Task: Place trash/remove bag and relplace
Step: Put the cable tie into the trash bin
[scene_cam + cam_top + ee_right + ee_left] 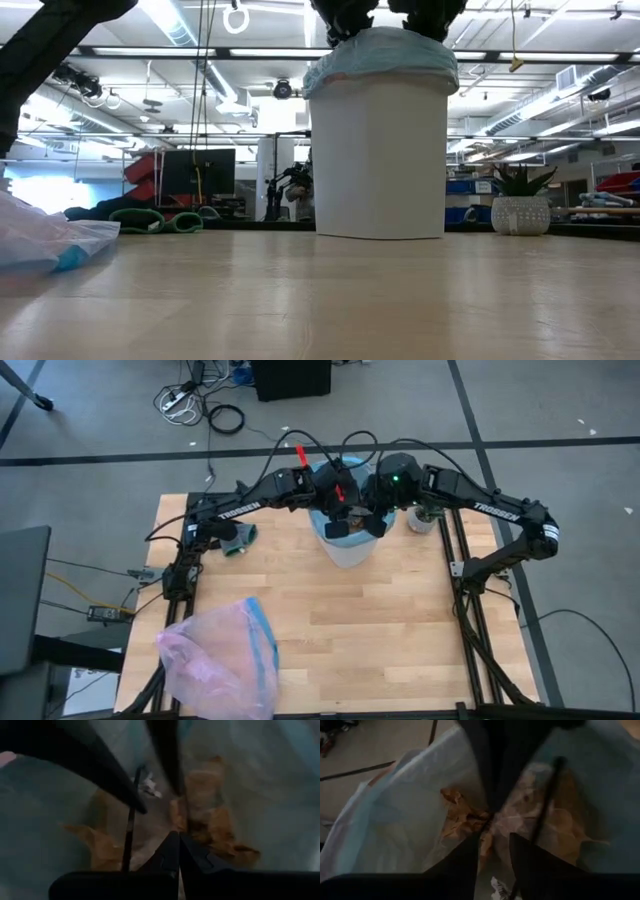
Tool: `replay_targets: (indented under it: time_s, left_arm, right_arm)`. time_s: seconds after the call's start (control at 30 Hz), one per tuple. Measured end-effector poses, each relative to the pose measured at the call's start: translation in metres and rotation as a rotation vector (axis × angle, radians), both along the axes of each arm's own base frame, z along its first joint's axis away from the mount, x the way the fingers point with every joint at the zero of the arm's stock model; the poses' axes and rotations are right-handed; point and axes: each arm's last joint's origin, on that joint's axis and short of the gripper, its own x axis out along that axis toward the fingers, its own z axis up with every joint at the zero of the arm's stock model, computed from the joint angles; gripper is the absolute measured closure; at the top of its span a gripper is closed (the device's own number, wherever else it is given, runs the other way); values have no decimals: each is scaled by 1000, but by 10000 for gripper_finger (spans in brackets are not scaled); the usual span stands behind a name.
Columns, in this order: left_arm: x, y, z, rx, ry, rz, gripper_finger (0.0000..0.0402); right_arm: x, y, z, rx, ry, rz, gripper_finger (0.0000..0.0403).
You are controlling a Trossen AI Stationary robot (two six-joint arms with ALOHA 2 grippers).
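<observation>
Both arms are over the white bin [350, 545] at the table's [400, 630] 12 o'clock edge. Left tool [495, 851] is down inside the mouth with a narrow gap between its fingers, nothing clamped. Right tool [179, 851] is beside it, fingers pressed together, empty. The light-blue bag [385, 48] lines the bin, rim folded over the top. Trash [462, 815], crumpled brown paper and some white scraps, sits at the bottom. Pink bag [222, 655] lies at 7 o'clock, potted plant [424, 517] at 1 o'clock.

Light-blue bag [330, 525] (crumpled brown paper)
</observation>
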Motion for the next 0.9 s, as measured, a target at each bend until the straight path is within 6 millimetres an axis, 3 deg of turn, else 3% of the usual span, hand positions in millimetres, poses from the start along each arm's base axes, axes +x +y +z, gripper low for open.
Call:
replay_targets:
  time_s: [0.43,0.7,0.8,0.9]
  left_arm:
    - [-8,-3,2,-16,32,43,275]
    - [-14,-3,1,11,89,80,275]
    - [-19,-7,9,69,79,120,275]
    - [-28,-14,30,142,14,150,275]
  right_arm:
    - [5,2,-5,215,-53,125,403]
    - [9,15,15,113,-212,114,403]
    - [4,18,25,90,-273,118,403]
    - [-1,17,29,65,-277,85,403]
